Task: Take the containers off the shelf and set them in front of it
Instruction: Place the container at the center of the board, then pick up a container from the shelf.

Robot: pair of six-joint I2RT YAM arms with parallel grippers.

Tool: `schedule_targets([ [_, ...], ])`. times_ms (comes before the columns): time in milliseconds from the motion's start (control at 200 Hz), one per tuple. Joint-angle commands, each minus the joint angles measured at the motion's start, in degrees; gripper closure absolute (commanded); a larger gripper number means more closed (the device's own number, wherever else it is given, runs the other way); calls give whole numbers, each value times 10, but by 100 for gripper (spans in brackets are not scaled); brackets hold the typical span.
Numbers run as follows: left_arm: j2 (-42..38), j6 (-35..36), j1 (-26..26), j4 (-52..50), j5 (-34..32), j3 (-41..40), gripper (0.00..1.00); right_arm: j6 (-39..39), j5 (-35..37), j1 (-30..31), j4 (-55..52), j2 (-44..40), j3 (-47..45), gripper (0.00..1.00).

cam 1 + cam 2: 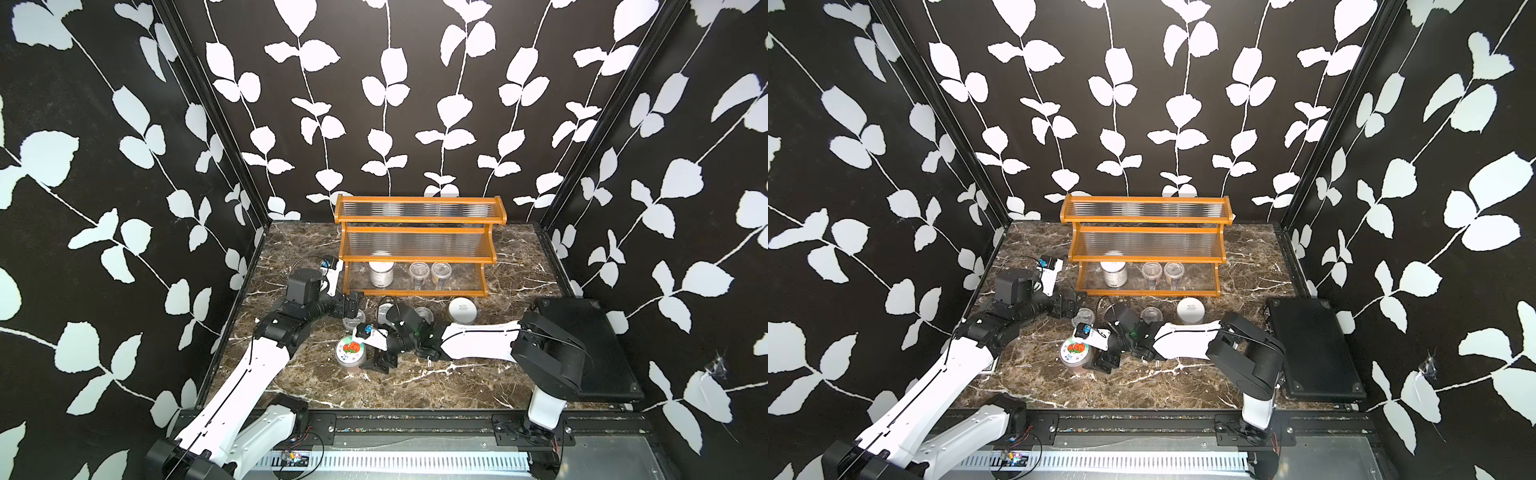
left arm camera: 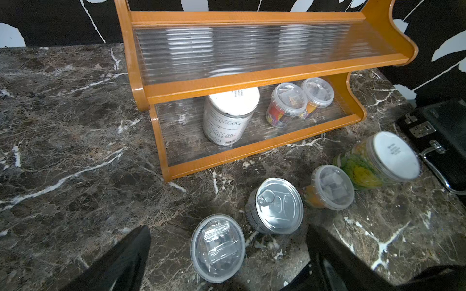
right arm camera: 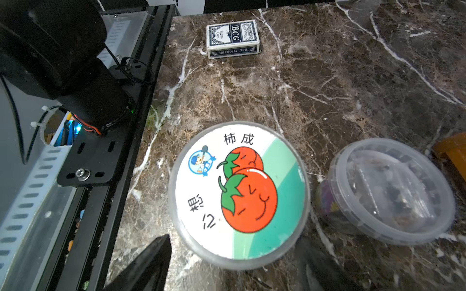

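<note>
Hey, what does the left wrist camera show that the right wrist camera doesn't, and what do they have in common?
Left wrist only: the tiers of the shelf, with a white-lidded jar and two clear cups on the bottom one; in front, a silver tin can, a yellow-green jar and a black case. Right wrist only: a jar with a red-fruit lid and a card box beyond it. Both: the marble table, part of the shelf's orange frame, and a clear lidded cup on the table, probably the same one.
</note>
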Motion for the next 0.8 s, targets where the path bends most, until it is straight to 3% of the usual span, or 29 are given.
schedule_targets([
  [0,3,8,3,-3,9,12,1,11,9,-21,8,-57,-18,18],
  [180,39,-39,-4,44,36,-2,5,22,42,-54,-25,-160,-69,13],
  [545,168,-38,-95,167,-113,18,2,63,132,-188,-102,-380,-159,0],
  [795,262,-58,-114,247,-165,42,1,93,162,-295,-116,-451,-166,0],
])
